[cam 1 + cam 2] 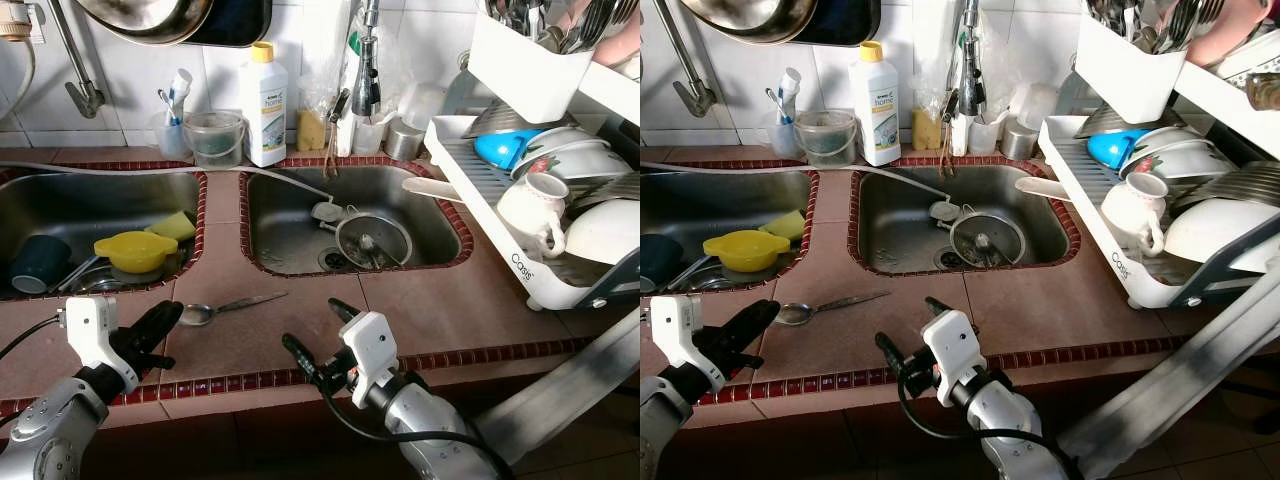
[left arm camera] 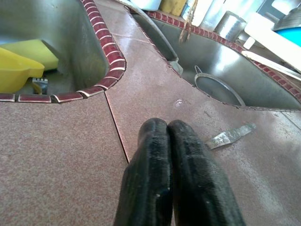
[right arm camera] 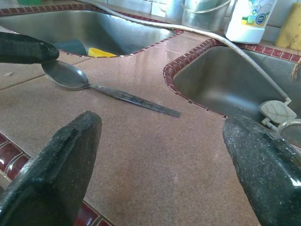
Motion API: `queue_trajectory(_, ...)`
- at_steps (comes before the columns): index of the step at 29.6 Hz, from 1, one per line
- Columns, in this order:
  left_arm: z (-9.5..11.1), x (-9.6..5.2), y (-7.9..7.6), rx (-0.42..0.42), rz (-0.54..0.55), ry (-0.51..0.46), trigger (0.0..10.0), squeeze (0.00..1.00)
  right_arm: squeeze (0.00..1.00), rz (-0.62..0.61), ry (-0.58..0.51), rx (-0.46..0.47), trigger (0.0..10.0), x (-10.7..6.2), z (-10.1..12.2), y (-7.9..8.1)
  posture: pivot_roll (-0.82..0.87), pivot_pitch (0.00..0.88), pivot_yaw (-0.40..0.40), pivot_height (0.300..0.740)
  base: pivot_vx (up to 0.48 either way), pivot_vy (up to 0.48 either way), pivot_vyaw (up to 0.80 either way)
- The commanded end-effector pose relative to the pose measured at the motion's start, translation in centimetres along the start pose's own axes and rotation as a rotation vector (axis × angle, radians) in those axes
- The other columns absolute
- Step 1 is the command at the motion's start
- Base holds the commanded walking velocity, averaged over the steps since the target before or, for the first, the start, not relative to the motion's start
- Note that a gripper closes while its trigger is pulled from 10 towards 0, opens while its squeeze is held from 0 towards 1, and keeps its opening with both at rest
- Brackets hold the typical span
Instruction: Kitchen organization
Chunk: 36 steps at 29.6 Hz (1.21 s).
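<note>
A metal spoon [image 1: 198,315] lies on the reddish counter [image 1: 430,310] in front of the strip between the two sinks, its handle pointing right. My left gripper [image 1: 165,320] is shut, with its tips at the spoon's bowl; the left wrist view has the closed fingers [image 2: 160,155] covering the bowl, and the handle end [image 2: 230,135] shows beside them. My right gripper [image 1: 312,327] hangs open over the counter's front edge, just right of the spoon. Seen from the right wrist, the spoon [image 3: 63,75] lies ahead of its spread fingers [image 3: 61,165].
The left sink [image 1: 60,200] holds a yellow bowl [image 1: 135,250], a sponge and a dark cup [image 1: 38,262]. The right sink [image 1: 290,215] holds a strainer [image 1: 372,243]. A loaded dish rack [image 1: 470,190] stands on the right. A detergent bottle [image 1: 264,105] stands at the back.
</note>
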<state>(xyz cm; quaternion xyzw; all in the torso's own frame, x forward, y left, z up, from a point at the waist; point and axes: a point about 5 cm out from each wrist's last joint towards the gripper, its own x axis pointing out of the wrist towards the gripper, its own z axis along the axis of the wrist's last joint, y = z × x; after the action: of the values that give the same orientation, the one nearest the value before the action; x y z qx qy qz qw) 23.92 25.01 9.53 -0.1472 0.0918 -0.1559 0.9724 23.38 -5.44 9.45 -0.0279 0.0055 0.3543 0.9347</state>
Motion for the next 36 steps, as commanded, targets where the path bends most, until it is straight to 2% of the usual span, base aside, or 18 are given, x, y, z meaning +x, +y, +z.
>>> queue_trajectory(1, 0.3, -0.02, -0.31, 0.016, -0.018, -0.001, 0.0, 0.0, 0.0, 0.01, -0.02, -0.009, 10.0, -0.03, 0.65, 0.06, -0.06, 0.046, -0.039, 0.74, 0.0, 0.0, 0.0)
queue_trajectory(7, 0.18, -0.12, -0.37, 0.016, -0.019, 0.004, 0.0, 0.0, 0.0, 0.009, -0.025, -0.007, 10.0, -0.08, 0.82, 0.02, -0.06, 0.052, -0.04, 0.74, 0.0, 0.0, 0.0)
queue_trajectory(8, 0.19, -0.1, -0.41, 0.016, -0.019, 0.004, 2.9, 0.0, 0.0, 0.008, -0.026, -0.005, 10.0, -0.07, 0.85, 0.02, -0.06, 0.052, -0.04, 0.74, 0.0, 0.0, 0.0)
queue_trajectory(9, 0.17, -0.07, -0.49, 0.012, -0.026, 0.006, 7.8, 0.0, 0.0, 0.008, -0.027, -0.003, 10.0, -0.07, 0.86, 0.03, -0.06, 0.052, -0.04, 0.74, 0.0, 0.0, 0.0)
queue_trajectory(10, 0.18, -0.07, -0.57, 0.008, -0.033, 0.002, 2.7, 0.0, 0.0, 0.008, -0.027, -0.002, 10.0, -0.06, 0.85, 0.04, -0.06, 0.053, -0.04, 0.74, 0.0, 0.0, 0.0)
queue_trajectory(11, 0.19, -0.08, -0.61, 0.006, -0.037, -0.001, 2.7, 0.0, 0.0, 0.008, -0.027, -0.001, 10.0, -0.06, 0.85, 0.04, -0.06, 0.053, -0.04, 0.74, 0.0, 0.0, 0.0)
queue_trajectory(12, 0.17, -0.1, -0.59, 0.003, -0.033, -0.003, 0.0, 0.0, 0.0, 0.007, -0.027, -0.001, 10.0, -0.07, 0.85, 0.04, -0.06, 0.053, -0.04, 0.74, 0.0, 0.0, 0.0)
queue_trajectory(18, 0.25, -0.09, -0.72, -0.017, -0.035, -0.013, 0.0, 0.0, 0.0, 0.004, -0.026, -0.002, 10.0, -0.14, 0.91, 0.01, -0.07, 0.055, -0.039, 0.74, 0.0, 0.0, 0.0)
queue_trajectory(23, 0.74, 0.02, -1.01, -0.072, -0.048, -0.06, 0.0, 0.0, 0.0, 0.002, -0.028, 0.0, 10.0, -0.18, 0.92, 0.02, -0.07, 0.053, -0.039, 0.74, 0.0, 0.0, 0.0)
queue_trajectory(36, 0.93, 0.08, -1.1, -0.079, -0.057, -0.062, 0.0, 0.0, 0.0, 0.003, -0.033, 0.004, 10.0, -0.13, 0.98, 0.16, -0.07, 0.045, -0.04, 0.74, 0.0, 0.0, 0.0)
